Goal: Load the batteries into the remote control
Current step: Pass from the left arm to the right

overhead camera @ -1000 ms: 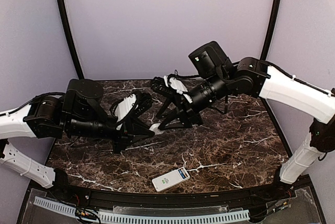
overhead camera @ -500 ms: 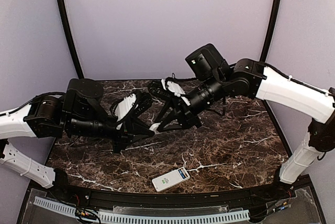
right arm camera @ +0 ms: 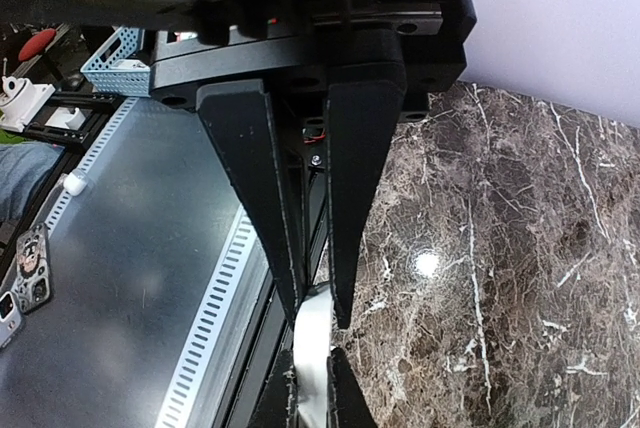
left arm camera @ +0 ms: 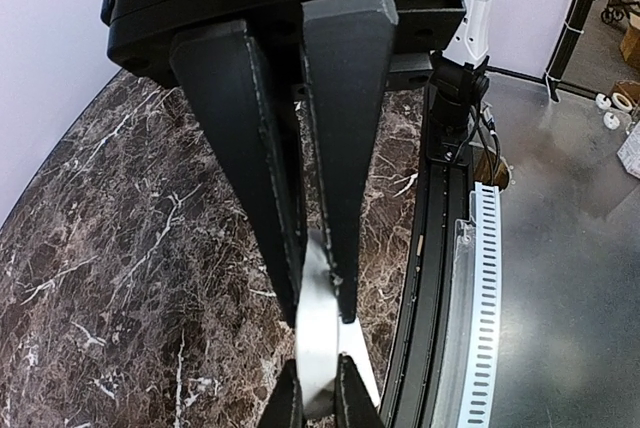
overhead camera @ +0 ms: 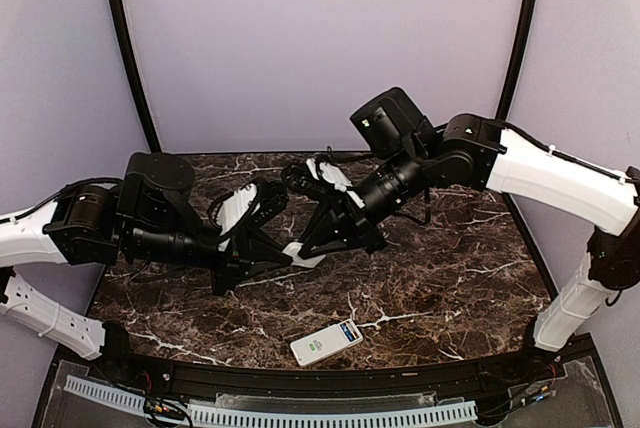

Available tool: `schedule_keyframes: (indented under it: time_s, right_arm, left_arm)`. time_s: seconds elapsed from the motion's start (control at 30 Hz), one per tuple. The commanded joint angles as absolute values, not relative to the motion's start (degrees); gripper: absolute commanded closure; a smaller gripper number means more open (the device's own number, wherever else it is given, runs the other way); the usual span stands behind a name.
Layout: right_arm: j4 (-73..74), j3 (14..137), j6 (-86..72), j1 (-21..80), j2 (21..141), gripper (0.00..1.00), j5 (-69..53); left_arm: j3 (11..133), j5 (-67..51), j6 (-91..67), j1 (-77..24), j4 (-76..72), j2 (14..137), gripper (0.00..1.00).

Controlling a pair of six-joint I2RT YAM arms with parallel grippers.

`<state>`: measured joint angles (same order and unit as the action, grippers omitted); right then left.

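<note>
Remote control (overhead camera: 326, 342) lies at lower centre, well apart from both grippers, while your left gripper (left arm camera: 322, 298) and right gripper (right arm camera: 317, 310) each pinch the thin white plate (left arm camera: 318, 353) mid-frame, probably to pass it across.

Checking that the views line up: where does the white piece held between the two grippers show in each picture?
Top external: white piece mid-picture.
Left wrist: white piece at bottom centre, edge-on.
Right wrist: white piece at bottom centre, edge-on.
Shared landmark: the marble table, under it in all three.
</note>
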<state>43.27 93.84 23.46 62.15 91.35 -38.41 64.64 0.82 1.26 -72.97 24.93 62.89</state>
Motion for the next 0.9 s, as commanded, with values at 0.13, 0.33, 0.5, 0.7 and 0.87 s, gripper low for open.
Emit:
schedule_keyframes:
  time_s: [0.13, 0.33, 0.5, 0.7, 0.87]
  right_arm:
    - [39.8, 92.7, 19.6, 62.5, 90.7, 1.0, -37.2]
    - [39.5, 92.3, 17.9, 62.1, 90.6, 1.0, -36.8]
    - [39.4, 92.1, 17.2, 61.8, 90.6, 1.0, -36.8]
    - [39.6, 92.1, 16.9, 61.3, 90.4, 1.0, -35.9]
    - [39.0, 91.4, 16.3, 60.7, 90.3, 1.0, -35.7]
  left_arm:
    - [62.2, 1.6, 0.9, -72.7, 19.6, 60.2, 0.98]
    - [60.7, 2.5, 0.9, -72.7, 17.9, 58.7, 0.85]
    - [60.2, 2.8, 0.9, -72.7, 17.9, 58.9, 0.8]
    - [60.0, 2.3, 0.7, -72.7, 18.0, 59.0, 0.55]
    - [58.5, 3.4, 0.8, -72.7, 17.3, 58.1, 0.5]
